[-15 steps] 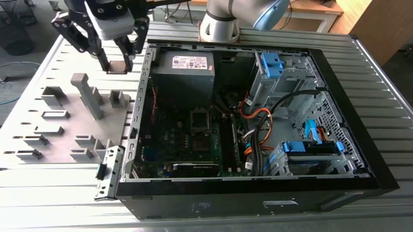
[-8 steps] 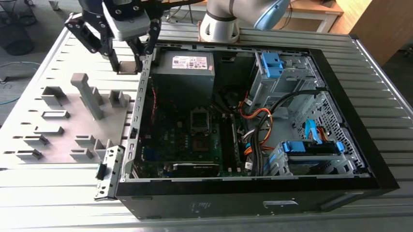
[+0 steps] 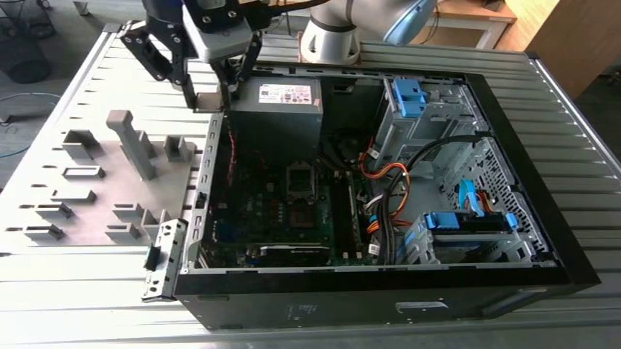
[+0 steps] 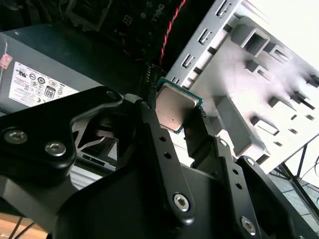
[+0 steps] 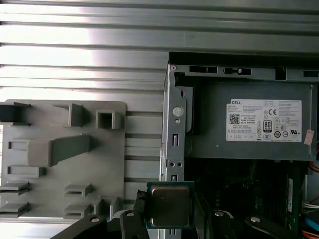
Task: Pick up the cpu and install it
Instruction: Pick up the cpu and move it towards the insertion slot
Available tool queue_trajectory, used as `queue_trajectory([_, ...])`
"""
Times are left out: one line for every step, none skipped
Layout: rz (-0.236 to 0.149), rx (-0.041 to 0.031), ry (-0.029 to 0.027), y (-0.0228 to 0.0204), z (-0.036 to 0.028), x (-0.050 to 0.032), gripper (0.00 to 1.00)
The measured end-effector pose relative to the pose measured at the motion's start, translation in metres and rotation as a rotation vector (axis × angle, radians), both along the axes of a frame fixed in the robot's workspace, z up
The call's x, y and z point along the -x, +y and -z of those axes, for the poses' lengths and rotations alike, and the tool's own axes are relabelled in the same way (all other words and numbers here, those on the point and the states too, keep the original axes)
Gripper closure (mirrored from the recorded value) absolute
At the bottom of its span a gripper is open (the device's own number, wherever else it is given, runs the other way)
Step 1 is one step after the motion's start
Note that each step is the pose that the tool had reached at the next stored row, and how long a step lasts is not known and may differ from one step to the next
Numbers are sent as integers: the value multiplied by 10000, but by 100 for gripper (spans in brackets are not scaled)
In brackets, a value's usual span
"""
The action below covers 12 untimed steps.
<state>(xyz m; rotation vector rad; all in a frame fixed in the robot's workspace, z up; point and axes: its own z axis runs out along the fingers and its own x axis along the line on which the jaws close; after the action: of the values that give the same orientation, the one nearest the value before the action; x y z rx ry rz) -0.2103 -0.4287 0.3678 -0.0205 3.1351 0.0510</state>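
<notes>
The cpu (image 5: 170, 205), a small flat square chip with a pale metal top and green rim, is clamped by its edges between the black fingers (image 4: 154, 130) of my gripper (image 4: 175, 118). In the exterior view my gripper (image 3: 209, 98) hangs over the case's wall on the view's left, at the far corner beside the power supply (image 3: 276, 102), and the cpu (image 3: 206, 101) shows as a pale patch between the fingers. The open computer case (image 3: 543, 273) lies flat with its motherboard (image 3: 291, 207) exposed; a square socket (image 3: 301, 178) sits mid-board.
A grey plate with holder blocks (image 3: 107, 182) lies on the exterior view's left of the case, also in the first wrist view (image 5: 60, 149). Drive bays with blue clips (image 3: 417, 98) and cables (image 3: 388, 189) crowd the case's other side. The slatted metal table (image 3: 87, 291) surrounds everything.
</notes>
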Motion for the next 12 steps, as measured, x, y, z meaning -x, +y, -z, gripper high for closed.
queue_trajectory([0, -1, -1, 0, 1, -28, 53])
queue_trajectory([0, 0, 0, 0, 0, -54, 53])
queue_trajectory([0, 0, 1, 0, 1, -81, 53])
queue_trajectory([-1, 0, 0, 0, 1, -108, 53])
queue_trajectory([-1, 0, 0, 0, 1, -137, 53])
queue_trajectory([-1, 0, 1, 0, 1, -165, 53])
queue_trajectory([-1, 1, 1, 0, 2, -193, 53])
queue_trajectory([0, 0, 1, 0, 2, -223, 53])
queue_trajectory([0, 1, 2, 0, 2, -256, 53])
queue_trajectory([-1, 1, 2, 0, 3, -288, 53])
queue_trajectory([-1, 0, 2, 0, 4, -322, 53])
queue_trajectory([-1, 0, 3, 0, 4, -358, 53])
